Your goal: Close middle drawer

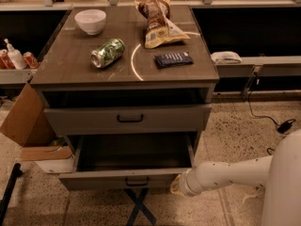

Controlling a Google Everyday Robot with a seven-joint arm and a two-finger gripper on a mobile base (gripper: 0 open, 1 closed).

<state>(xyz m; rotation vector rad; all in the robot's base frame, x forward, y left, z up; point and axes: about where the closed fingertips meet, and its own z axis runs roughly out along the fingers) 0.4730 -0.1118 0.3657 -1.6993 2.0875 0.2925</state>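
Note:
The middle drawer (127, 178) is pulled far out of the grey-brown cabinet, and its dark inside looks empty. Its low front carries a small dark bar handle (137, 181). Above it sits the taller top drawer front (127, 119) with a larger handle. The lowest drawer is hidden beneath the open one. My gripper (176, 186) is at the end of the white arm (221, 175), which reaches in from the right. It sits against the right end of the middle drawer's front.
On the cabinet top are a white bowl (90, 20), a green can (107, 52) lying on its side, a chip bag (159, 25) and a dark blue packet (173, 59). A cardboard box (26, 121) stands at left. A dark X of tape is on the floor below the drawer. A cable (263, 117) runs at right.

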